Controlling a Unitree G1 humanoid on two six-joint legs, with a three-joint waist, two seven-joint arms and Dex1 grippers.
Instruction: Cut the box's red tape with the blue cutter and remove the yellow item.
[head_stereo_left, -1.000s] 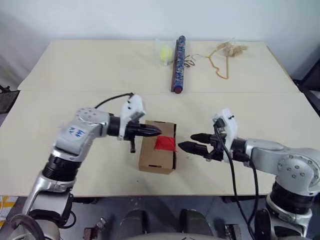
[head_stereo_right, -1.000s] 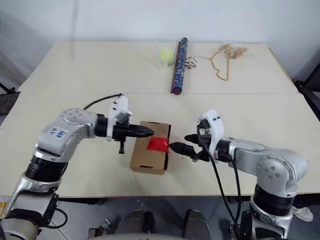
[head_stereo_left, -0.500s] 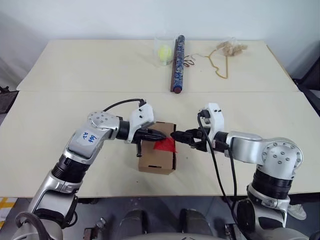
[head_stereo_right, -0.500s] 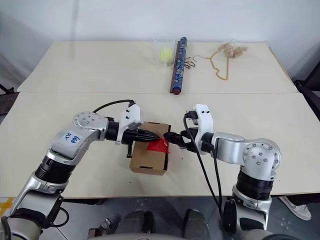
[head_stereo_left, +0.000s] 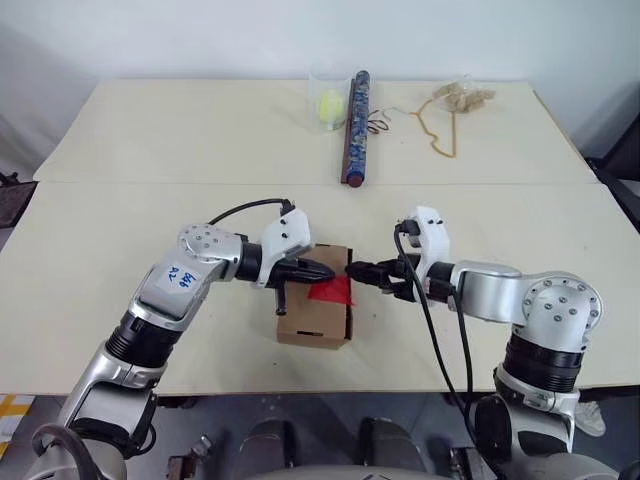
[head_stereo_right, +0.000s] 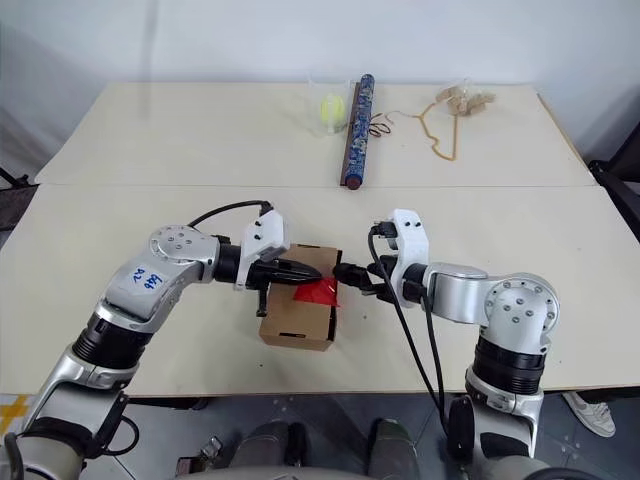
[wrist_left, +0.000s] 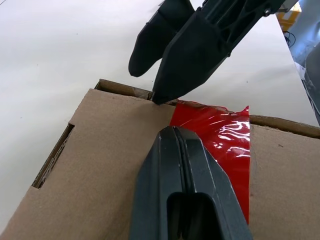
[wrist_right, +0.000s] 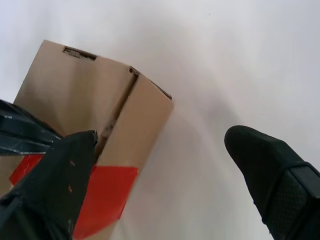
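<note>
Since a second ago the right claw (head_stereo_left: 352, 270) has shifted in slightly from just off to the right of the box (head_stereo_left: 314, 305) and now sits at the box's right top edge, while the left claw (head_stereo_left: 325, 270) has kept its place over the lid. The left claw is clenched, its two fingers pressed together with nothing between them, the tip resting on or just above the cardboard at the edge of the red tape (wrist_left: 220, 145); contact is hard to judge from these angles. The right claw is spread wide: in the right wrist view one finger (wrist_right: 60, 185) lies over the lid by the tape and the other (wrist_right: 272, 170) hangs out past the box's side above the bare desk (head_stereo_left: 150, 140), so it grasps nothing. In the left wrist view its tip meets the lid's far edge just beside the tape. The box stands near the front of the desk, between the two arms, its flaps down and the tape wrinkled across the seam. Far back on the desk lie a long dark patterned tube (head_stereo_left: 357, 127), a clear container with a yellow-green ball (head_stereo_left: 329, 104), and a tangle of tan cord (head_stereo_left: 450, 110).
</note>
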